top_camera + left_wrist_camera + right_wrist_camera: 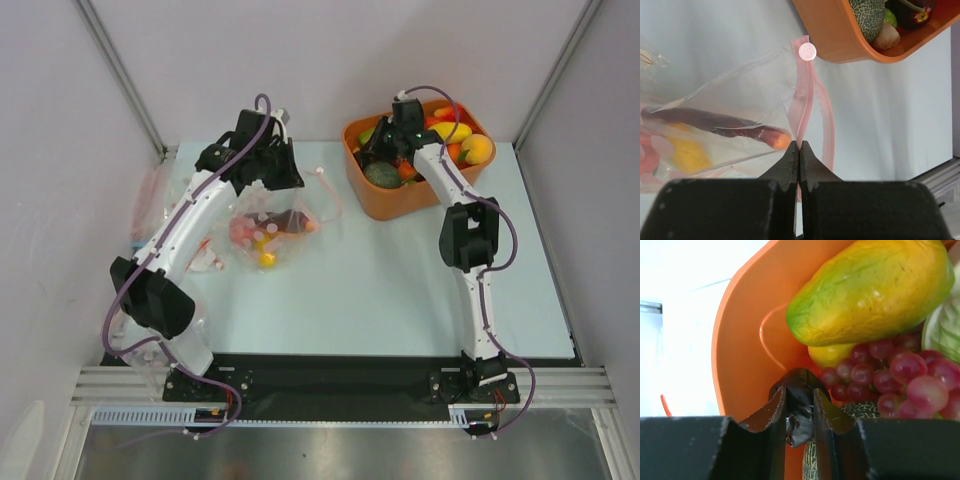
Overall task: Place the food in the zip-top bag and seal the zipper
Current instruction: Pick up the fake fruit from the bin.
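Counter (380, 290): pale, carrying the bag and the tub.
Left hand (799, 146): fingers pressed together, pinching the pink zipper (803, 95) strip between them.
Zip-top bag (270, 225): lies on the counter's left half, mouth toward the tub; inside are a long reddish-brown piece (715, 122) and a yellow piece (687, 155).
Right hand (799, 392): down in the tub, jaws narrowed onto a dark glossy piece (799, 377), touching both its sides.
Orange tub (385, 205): far right, near the bag's mouth; holds a green-yellow fruit (870, 290), red grapes (895, 375) and a netted melon (867, 17).
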Robot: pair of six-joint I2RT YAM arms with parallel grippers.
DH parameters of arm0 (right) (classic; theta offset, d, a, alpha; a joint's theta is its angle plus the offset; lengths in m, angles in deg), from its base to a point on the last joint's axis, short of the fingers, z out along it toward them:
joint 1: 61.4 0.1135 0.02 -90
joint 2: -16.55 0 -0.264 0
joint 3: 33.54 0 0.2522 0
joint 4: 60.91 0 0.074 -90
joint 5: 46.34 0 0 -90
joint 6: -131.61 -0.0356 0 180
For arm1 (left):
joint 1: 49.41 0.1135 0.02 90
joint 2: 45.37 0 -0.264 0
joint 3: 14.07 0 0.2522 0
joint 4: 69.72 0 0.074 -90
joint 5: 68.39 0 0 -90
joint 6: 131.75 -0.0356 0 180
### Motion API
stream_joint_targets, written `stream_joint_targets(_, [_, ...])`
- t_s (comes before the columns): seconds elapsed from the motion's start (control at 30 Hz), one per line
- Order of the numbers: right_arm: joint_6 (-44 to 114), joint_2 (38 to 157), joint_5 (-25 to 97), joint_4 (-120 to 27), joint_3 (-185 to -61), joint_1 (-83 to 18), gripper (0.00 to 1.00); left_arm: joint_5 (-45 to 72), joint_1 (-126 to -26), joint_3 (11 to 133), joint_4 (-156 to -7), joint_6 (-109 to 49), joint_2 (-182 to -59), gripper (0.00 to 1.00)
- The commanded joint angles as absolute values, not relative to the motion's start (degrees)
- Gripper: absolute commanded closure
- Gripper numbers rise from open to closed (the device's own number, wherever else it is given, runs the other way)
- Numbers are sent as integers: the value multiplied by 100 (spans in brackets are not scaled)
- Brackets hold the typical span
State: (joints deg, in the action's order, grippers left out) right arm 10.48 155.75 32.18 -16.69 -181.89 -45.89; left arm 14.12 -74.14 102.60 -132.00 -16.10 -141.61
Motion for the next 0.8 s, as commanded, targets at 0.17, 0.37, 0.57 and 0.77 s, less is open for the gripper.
stream_joint_targets(0.17, [1252, 13566, 3224, -2297, -16729, -4962, 89, 746, -7560, 10445, -12761, -1293, -14433, 100])
stream_joint_targets(0.37, [1155, 12538, 3101, -2342, -15762, -5059, 100, 579, -7648, 10454, -12664, -1275, -14504, 100])
stream_joint_targets(0.57, [1173, 11484, 2381, -2641, -14768, -4980, 100, 509, -7745, 10270, -12559, -1275, -14337, 100])
stream_joint_targets(0.77, [1314, 10491, 1932, -2648, -14119, -4384, 100, 447, -7789, 9814, -12304, -1310, -14021, 100])
